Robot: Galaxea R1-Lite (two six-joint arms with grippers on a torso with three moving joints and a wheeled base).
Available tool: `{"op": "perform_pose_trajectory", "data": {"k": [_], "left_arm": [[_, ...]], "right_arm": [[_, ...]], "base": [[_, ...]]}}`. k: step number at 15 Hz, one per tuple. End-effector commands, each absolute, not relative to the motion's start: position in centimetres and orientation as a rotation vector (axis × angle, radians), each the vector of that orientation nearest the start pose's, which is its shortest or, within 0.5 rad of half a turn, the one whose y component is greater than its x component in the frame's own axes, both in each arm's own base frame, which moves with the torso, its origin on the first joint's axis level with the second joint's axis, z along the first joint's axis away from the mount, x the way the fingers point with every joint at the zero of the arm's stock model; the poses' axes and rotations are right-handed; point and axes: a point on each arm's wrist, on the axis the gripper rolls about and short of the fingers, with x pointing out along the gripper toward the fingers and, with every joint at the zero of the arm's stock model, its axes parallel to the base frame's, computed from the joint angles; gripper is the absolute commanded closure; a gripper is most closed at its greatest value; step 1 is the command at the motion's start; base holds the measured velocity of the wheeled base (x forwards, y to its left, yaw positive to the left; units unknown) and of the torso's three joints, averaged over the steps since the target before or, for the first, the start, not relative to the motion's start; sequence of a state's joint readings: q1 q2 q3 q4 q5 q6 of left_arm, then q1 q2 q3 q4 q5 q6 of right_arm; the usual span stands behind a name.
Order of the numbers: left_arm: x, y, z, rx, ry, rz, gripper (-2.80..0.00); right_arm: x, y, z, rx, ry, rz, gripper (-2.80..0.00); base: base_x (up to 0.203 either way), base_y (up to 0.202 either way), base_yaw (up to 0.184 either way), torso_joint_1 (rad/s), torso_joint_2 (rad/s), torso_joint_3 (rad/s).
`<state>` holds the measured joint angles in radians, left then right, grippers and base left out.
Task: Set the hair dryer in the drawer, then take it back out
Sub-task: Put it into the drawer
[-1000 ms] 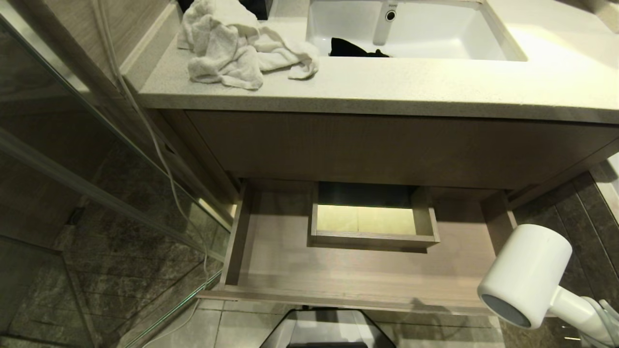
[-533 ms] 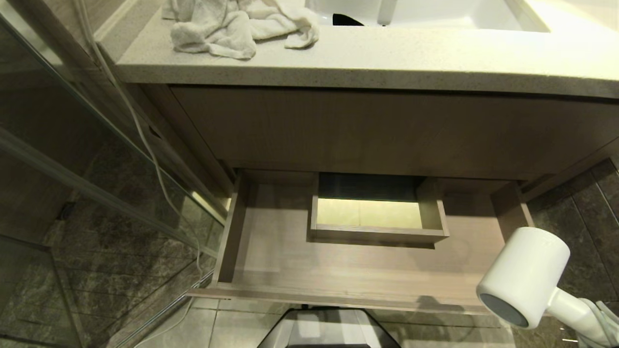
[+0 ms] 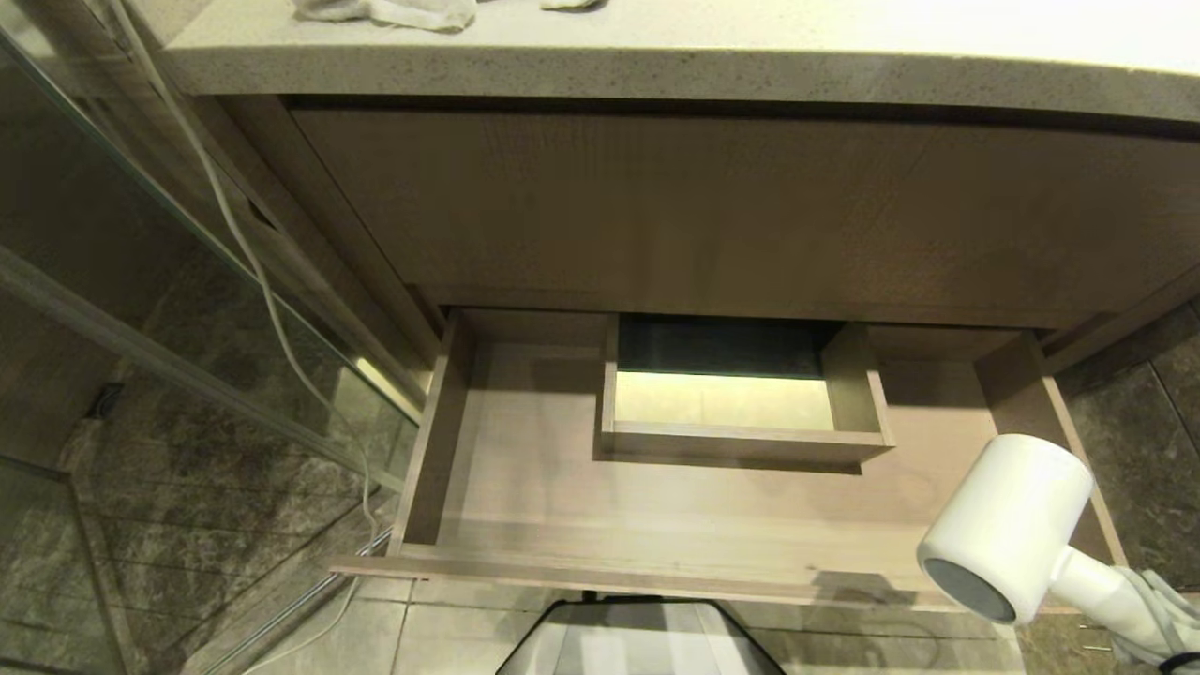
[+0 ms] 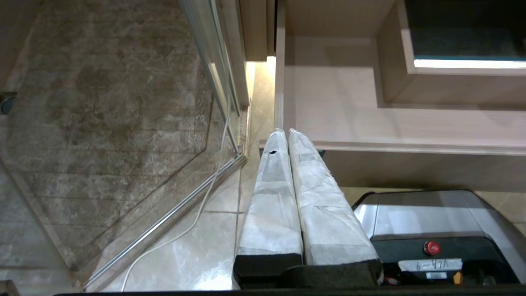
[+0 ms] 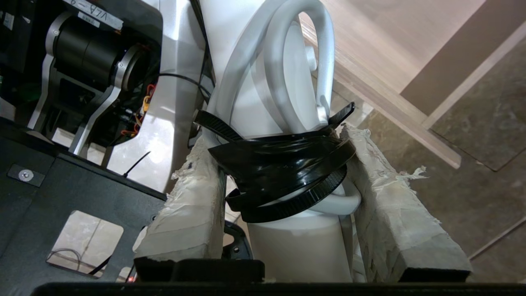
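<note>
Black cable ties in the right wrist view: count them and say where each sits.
2, possibly more hidden: both black cable ties wrap the hair dryer handle and its bundled cord, overlapping, between the right gripper fingers.

Head camera dropped and tilted down: sink gone from frame, towel (image 3: 384,11) only a sliver at top, countertop (image 3: 656,56) edge near top. Drawer (image 3: 525,506) looks bigger. Hair dryer (image 3: 1008,525) overlaps drawer's right front corner, as earlier.

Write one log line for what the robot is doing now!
right gripper: shut on hair dryer | drawer: open | left gripper: shut, idle
</note>
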<state>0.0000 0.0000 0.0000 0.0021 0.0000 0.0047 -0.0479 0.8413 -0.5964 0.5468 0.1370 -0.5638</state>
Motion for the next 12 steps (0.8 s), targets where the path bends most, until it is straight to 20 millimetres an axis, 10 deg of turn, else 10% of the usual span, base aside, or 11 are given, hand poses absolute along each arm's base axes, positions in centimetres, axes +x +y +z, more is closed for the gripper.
{"op": "perform_pose_trajectory", "data": {"k": [1, 7, 12], "left_arm": [[-2.3, 0.0, 7.5, 0.005, 0.003, 0.0, 0.0], [-2.3, 0.0, 7.5, 0.005, 0.001, 0.0, 0.0], [-2.3, 0.0, 7.5, 0.005, 0.003, 0.0, 0.0]], "right_arm": [[6.7, 0.0, 18.2, -0.449, 0.77, 0.308, 0.0], [10.6, -0.6, 17.9, -0.298, 0.913, 0.252, 0.0], [18.5, -2.3, 13.8, -0.189, 1.118, 0.108, 0.0]], "base": [[0.0, 0.0, 0.0, -0.041, 0.14, 0.069], [0.0, 0.0, 0.0, 0.018, 0.05, 0.068], [0.0, 0.0, 0.0, 0.011, 0.0, 0.018]]}}
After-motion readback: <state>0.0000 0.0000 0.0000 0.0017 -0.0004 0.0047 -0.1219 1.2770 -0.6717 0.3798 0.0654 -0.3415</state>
